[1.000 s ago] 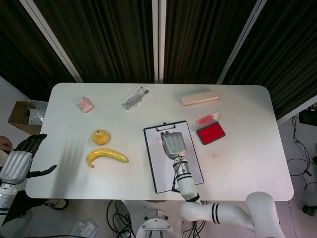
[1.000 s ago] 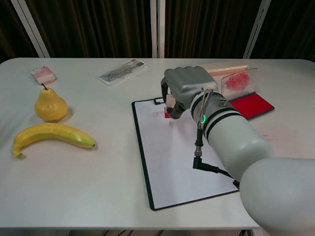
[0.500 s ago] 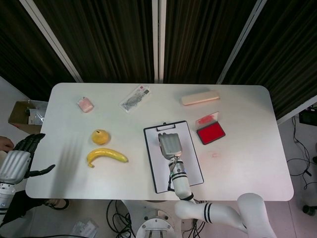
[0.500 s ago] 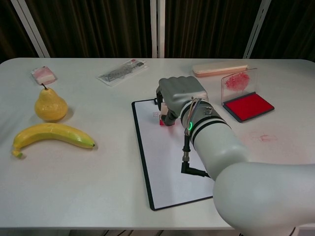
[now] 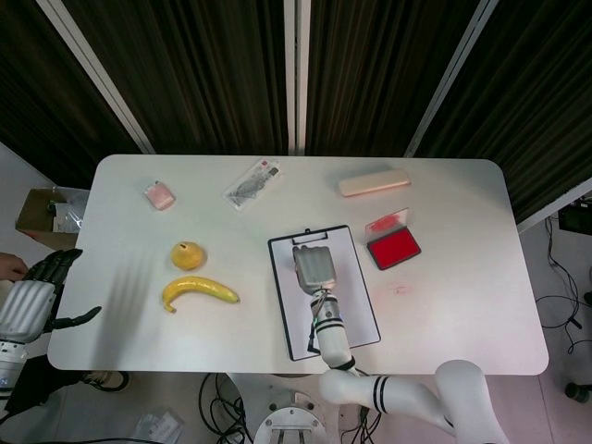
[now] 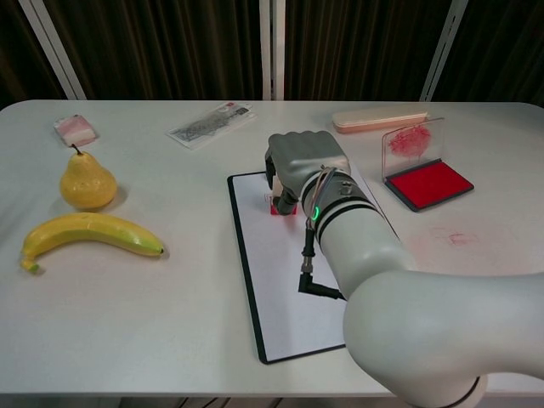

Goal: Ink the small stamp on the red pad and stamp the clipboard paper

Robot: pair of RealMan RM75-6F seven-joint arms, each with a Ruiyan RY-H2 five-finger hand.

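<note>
My right hand [image 5: 314, 266] [image 6: 304, 161] hangs over the upper part of the clipboard paper [image 5: 314, 319] [image 6: 280, 280], fingers curled around the small stamp [image 6: 280, 204]. Only the stamp's red base and pale body show below the fingers in the chest view, at or just above the sheet. The red ink pad [image 5: 392, 249] [image 6: 427, 184] lies open to the right of the clipboard, its clear lid [image 6: 414, 141] standing up behind it. My left hand [image 5: 35, 298] stays off the table's left edge, fingers spread, holding nothing.
A pear [image 6: 86, 181] and a banana [image 6: 85, 232] lie on the table's left side. A pink packet [image 6: 76, 129], a printed wrapper [image 6: 211, 124] and a beige case [image 6: 379, 121] sit along the far edge. Red smudges [image 6: 456, 238] mark the table right of the clipboard.
My right hand has shifted left across the top of the paper with the stamp and come lower toward the sheet. The left hand has barely moved.
</note>
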